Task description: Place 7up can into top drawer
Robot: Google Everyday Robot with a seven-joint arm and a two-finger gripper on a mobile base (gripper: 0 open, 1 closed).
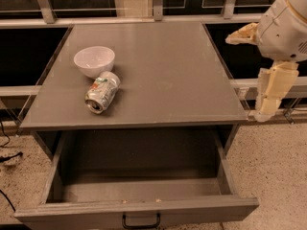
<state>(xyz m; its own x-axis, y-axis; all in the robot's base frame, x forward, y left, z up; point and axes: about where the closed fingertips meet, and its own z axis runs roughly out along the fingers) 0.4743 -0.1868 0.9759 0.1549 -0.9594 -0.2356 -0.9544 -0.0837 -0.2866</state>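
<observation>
The 7up can lies on its side on the grey tabletop, at the left, touching the near side of a white bowl. The top drawer of the grey cabinet is pulled out wide toward me and holds no objects; its dark handle shows at the bottom edge. My gripper hangs in the air off the table's right edge, far from the can. It is open and empty, with one cream finger pointing left and the other pointing down.
A metal rail and dark glass panels run along the back. Speckled floor lies to the right of the cabinet. Dark cables lie on the floor at the left.
</observation>
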